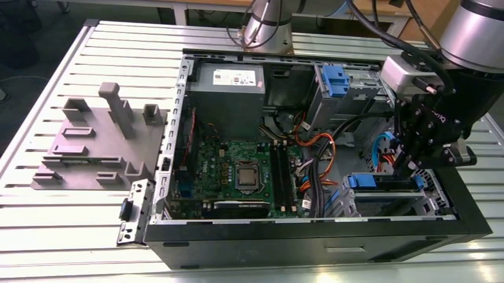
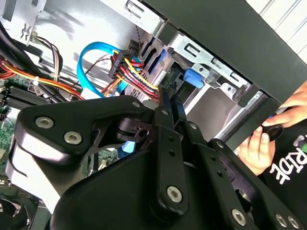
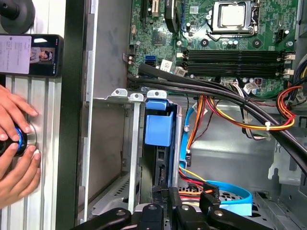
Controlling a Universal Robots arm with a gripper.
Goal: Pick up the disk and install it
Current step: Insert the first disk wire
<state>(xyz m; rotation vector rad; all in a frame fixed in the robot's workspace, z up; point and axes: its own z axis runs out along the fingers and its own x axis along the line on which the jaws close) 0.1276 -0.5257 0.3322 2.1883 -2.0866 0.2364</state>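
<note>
The disk [image 1: 376, 181] stands on edge in the drive bay at the case's front corner, on the exterior view's right. Its blue bracket [image 3: 156, 127] faces the motherboard and its dark thin body runs back toward my fingers. My gripper [image 1: 403, 171] hangs just over the bay. In both wrist views the two long black fingers [image 2: 165, 115] come together on the disk's narrow edge, so the gripper [image 3: 164, 192] looks shut on it. The bracket's blue tab [image 2: 194, 76] shows beyond the fingertips.
The open computer case [image 1: 315, 236] lies on a slatted metal table. Orange, red and blue cables [image 3: 211, 115] run beside the bay. A second blue-bracketed bay [image 1: 334, 79] sits at the back. A person's hands [image 3: 14, 143] rest outside the case wall by a phone [image 3: 29, 55]. A grey fixture [image 1: 87, 141] lies at the exterior view's left.
</note>
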